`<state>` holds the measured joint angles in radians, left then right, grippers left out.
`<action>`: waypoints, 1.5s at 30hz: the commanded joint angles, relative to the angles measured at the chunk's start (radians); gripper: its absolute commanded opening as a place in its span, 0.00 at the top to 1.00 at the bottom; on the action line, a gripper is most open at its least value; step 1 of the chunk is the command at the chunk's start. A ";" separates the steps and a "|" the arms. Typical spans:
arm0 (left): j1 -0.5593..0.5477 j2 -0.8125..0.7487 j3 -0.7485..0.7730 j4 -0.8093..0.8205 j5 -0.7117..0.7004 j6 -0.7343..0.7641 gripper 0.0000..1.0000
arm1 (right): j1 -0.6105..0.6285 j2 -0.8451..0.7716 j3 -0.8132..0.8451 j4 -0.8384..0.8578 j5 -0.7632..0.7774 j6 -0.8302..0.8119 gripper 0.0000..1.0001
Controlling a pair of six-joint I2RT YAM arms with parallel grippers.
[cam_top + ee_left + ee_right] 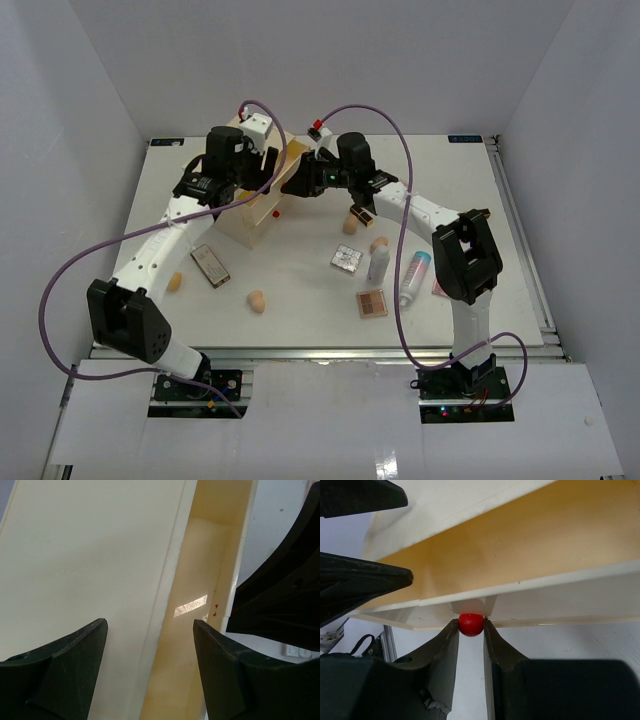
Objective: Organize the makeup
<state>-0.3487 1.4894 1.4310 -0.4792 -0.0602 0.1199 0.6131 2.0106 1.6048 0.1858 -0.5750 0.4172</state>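
Observation:
The makeup lies loose on the table: a palette (210, 264), a silver palette (347, 259), a brown palette (372, 303), a clear bottle (379, 262), a teal-capped tube (414, 277), a black-gold lipstick (360, 213) and peach sponges (257, 301) (174, 282) (351, 224). My right gripper (471, 626) is shut on the red knob (471, 624) of a pulled-out drawer (520, 545). My left gripper (150, 645) hangs open over that drawer's empty inside (200, 610), nothing between its fingers.
The cream drawer chest (245, 215) stands at the back left of the table, with both grippers (268, 172) (292, 187) crowded at its top. Another red knob (277, 213) shows on its front. The right arm's black finger (285, 595) sits close beside the left gripper.

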 commanded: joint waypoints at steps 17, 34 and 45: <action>-0.053 0.126 0.094 -0.010 -0.325 0.075 0.35 | -0.089 -0.167 -0.216 0.043 -0.057 -0.023 0.79; -0.042 0.110 0.142 -0.009 -0.251 -0.021 0.18 | -0.111 -0.208 -0.234 -0.018 -0.135 -0.121 0.09; -0.045 0.051 0.362 -0.022 -0.062 -0.160 0.06 | -0.250 -0.526 -0.332 -0.292 -0.342 -0.586 0.07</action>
<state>-0.3962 1.6124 1.6749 -0.5157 -0.2216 0.0479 0.4240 1.6471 1.2751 0.0421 -0.7958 0.0935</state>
